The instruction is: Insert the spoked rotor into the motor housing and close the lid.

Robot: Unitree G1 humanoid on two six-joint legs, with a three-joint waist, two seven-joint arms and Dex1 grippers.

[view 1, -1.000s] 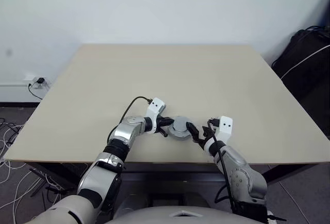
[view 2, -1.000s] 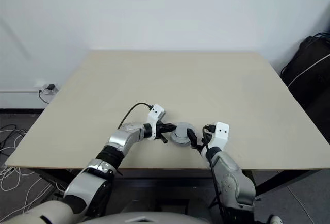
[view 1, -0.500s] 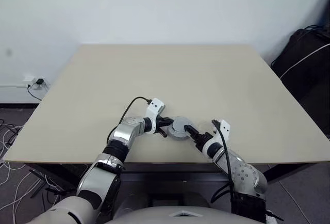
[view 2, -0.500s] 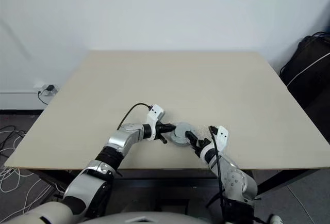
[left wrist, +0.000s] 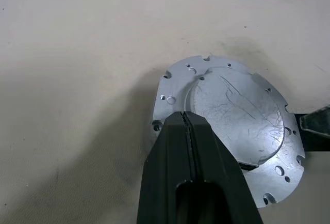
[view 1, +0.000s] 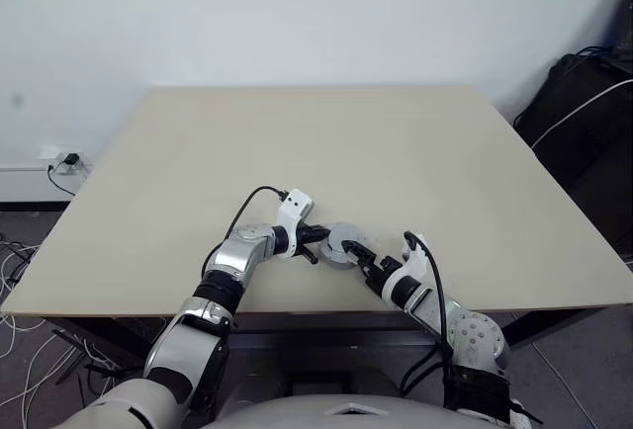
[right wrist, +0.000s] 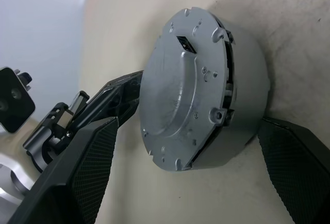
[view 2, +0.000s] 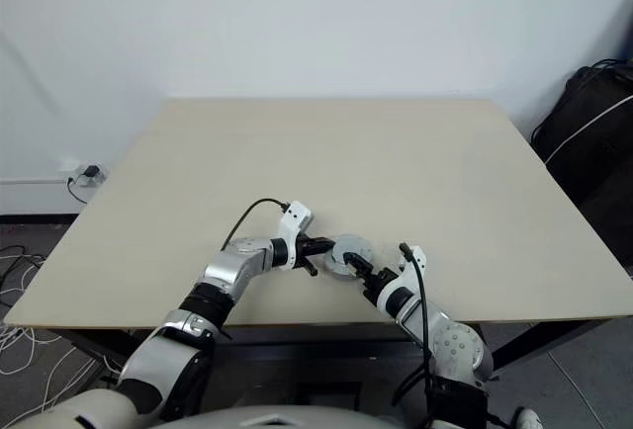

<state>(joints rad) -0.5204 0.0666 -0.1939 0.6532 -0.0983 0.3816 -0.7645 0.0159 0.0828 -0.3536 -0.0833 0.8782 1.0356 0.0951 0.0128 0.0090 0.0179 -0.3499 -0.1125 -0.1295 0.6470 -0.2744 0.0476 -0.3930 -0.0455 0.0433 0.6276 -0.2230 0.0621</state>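
Near the front edge of the table (view 1: 178, 152), the left tool (view 1: 318, 238), its fingers pressed together, rests its tip on the lid (left wrist: 234, 113). The lid sits atop the motor housing (right wrist: 242, 100). The right tool (view 1: 358, 257) stands wide open, one finger either side of the housing.

The table (view 1: 396, 152) lies bare from 11 through 12 to 2 o'clock of the silver round motor (view 1: 342, 245), so approach there is free. The left gripper (view 1: 318, 243), jaws shut, blocks the motor's 9 o'clock side. The right gripper (right wrist: 180, 182), jaws spread wide either side, blocks its 5 o'clock side.
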